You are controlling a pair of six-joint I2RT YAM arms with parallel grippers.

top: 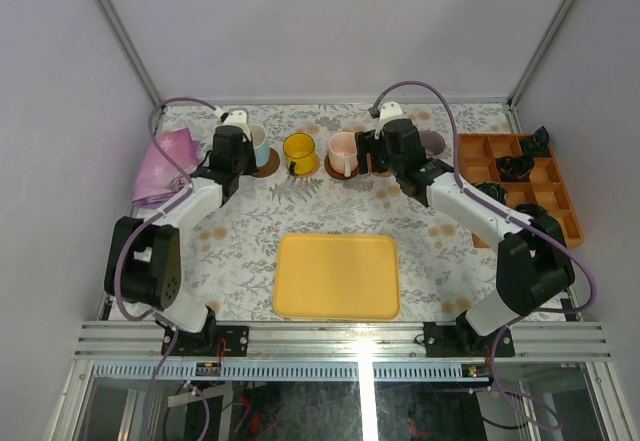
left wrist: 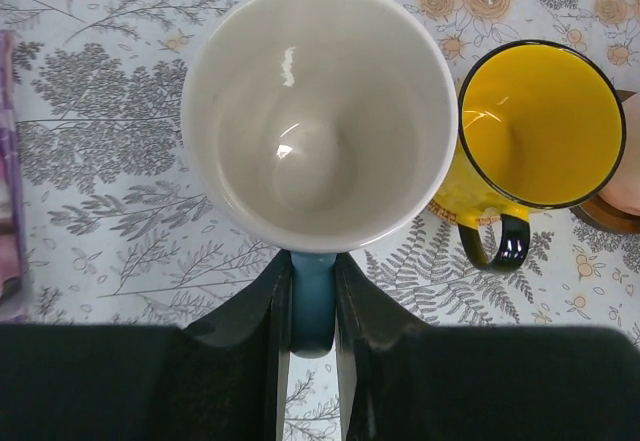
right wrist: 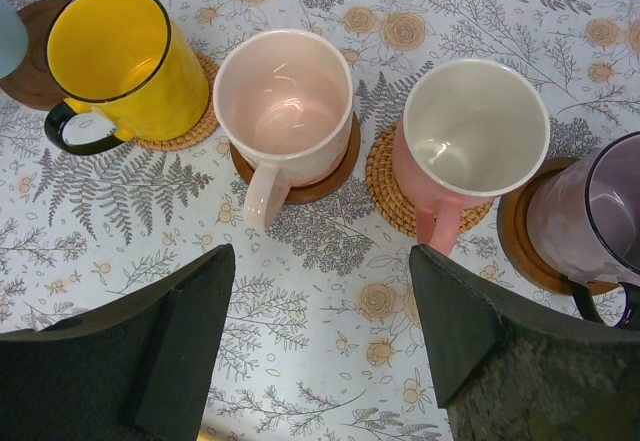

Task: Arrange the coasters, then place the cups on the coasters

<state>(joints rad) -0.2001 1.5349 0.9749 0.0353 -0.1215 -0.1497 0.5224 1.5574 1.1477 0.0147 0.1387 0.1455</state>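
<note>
My left gripper (left wrist: 313, 271) is shut on the handle of the light blue cup (left wrist: 318, 111), which is white inside and upright. In the top view this cup (top: 258, 146) is over a dark brown coaster (top: 270, 165); I cannot tell whether it rests on it. The yellow cup (right wrist: 125, 61) stands on a tan woven coaster (right wrist: 185, 129). A pale pink cup (right wrist: 285, 101) sits on a dark brown coaster (right wrist: 335, 173), a deeper pink cup (right wrist: 470, 136) on a tan coaster (right wrist: 388, 186), and the purple-grey cup (right wrist: 600, 211) on a dark brown coaster (right wrist: 518, 231). My right gripper (right wrist: 320, 261) hangs open in front of the two pink cups, holding nothing.
A yellow rectangular tray (top: 337, 276) lies near the front centre. An orange compartment box (top: 520, 186) with dark items stands at the right. A purple cloth (top: 165, 166) lies at the left beside my left arm. White walls close the table's sides and back.
</note>
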